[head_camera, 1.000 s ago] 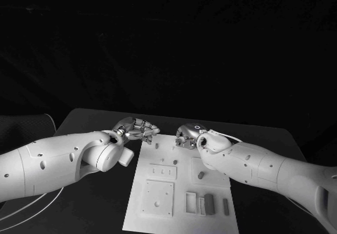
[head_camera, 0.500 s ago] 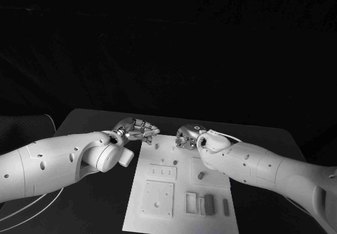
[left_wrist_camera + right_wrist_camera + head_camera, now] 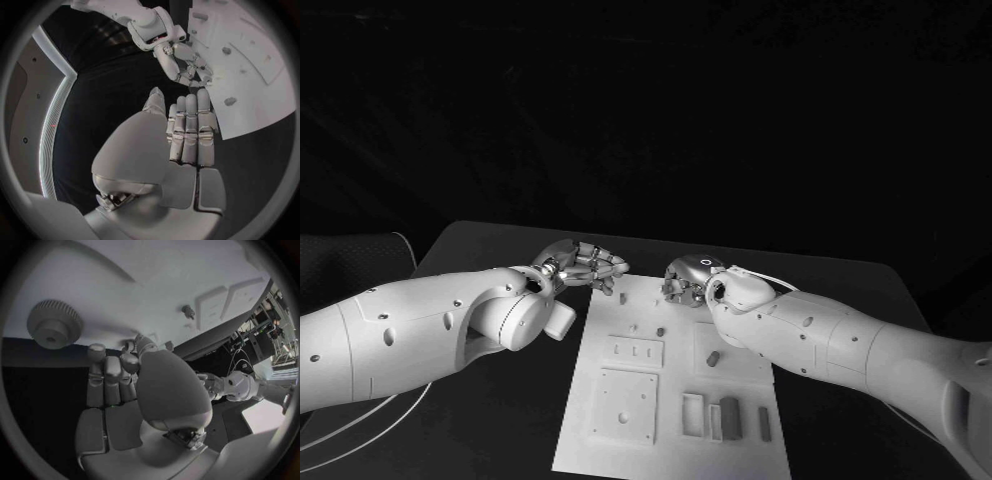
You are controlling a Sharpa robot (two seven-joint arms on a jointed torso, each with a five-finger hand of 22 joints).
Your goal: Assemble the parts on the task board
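Both arms reached in over the far end of the task board (image 3: 672, 400), the left hand (image 3: 583, 264) at its far left corner and the right hand (image 3: 687, 280) over its far edge, each with fingers curled in (whether either pinched anything I could not tell). The right wrist view showed a gear (image 3: 54, 323) standing on the board near that hand's fingertips (image 3: 97, 351), while small parts (image 3: 728, 415) lay at the far end.

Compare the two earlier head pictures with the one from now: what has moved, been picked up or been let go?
Nothing has visibly changed. The left hand and the right hand still hover at the far end of the white board, one at each corner, and the small parts on the board lie where they did.
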